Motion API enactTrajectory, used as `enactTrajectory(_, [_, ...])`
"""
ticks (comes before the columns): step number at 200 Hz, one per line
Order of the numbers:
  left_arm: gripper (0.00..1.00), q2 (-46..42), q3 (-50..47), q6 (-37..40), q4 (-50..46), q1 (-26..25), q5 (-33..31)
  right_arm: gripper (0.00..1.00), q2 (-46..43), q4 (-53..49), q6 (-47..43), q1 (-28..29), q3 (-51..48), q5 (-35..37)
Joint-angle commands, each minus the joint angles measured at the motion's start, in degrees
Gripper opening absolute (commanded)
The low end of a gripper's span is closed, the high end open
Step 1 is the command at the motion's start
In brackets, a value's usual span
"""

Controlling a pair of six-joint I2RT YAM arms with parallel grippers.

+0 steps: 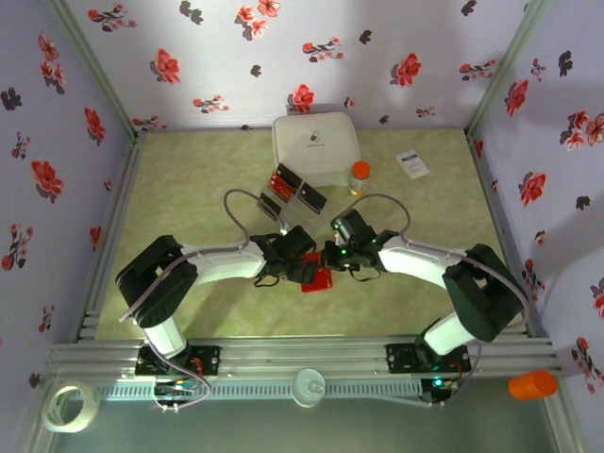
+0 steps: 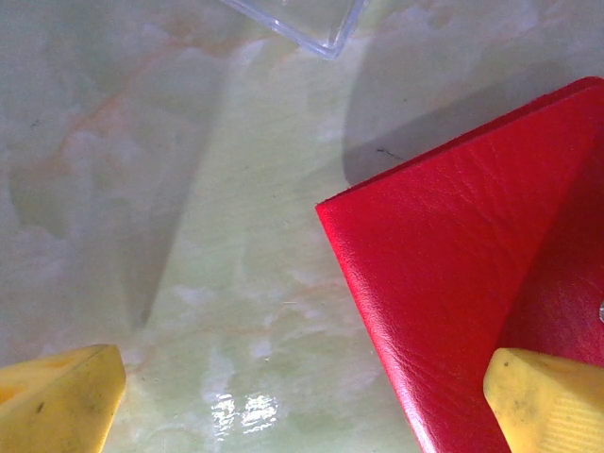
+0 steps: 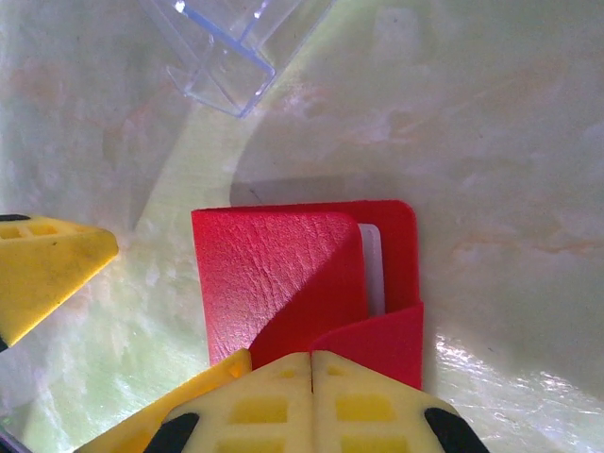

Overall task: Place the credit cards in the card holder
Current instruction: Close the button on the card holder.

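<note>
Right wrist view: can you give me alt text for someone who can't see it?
A red card holder lies on the pale green table, one flap folded diagonally and a pale strip showing along its right side. The right gripper, fingers together, covers its near edge; a clear plastic item sits beyond.

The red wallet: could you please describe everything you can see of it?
The red wallet lies on the pale green table. Grained, leather-like; one cover folded up diagonally, baring a pale strip inside. The shut right claw seems to pinch its near edge; one finger of the open left claw overlaps it.
</note>
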Motion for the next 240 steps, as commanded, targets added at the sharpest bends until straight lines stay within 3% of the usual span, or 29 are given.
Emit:
enactTrajectory(1, [1.0,2.64,-2.0,0.56,-1.46,-0.59,-1.23,0.0,1.15,2.69,1.31,0.77,-0.59,-0.8])
enactTrajectory(152, [1.0,-1.55,-2.54,-1.0,-0.03,-0.42,-0.92,0.0,3.5,6.04,3.16,2.72,-4.99,0.36])
enactTrajectory(200, [1.0,-5.83,-1.05,-1.32,0.05,2.59,0.6,0.0,2.62,5.95,3.32,2.71,-6.23,1.09])
enactTrajectory(240, [1.0,-4.37,0.28,0.86,-0.08,4.24,1.56,0.0,2.1,5.86,3.37,2.72,-6.69,1.42])
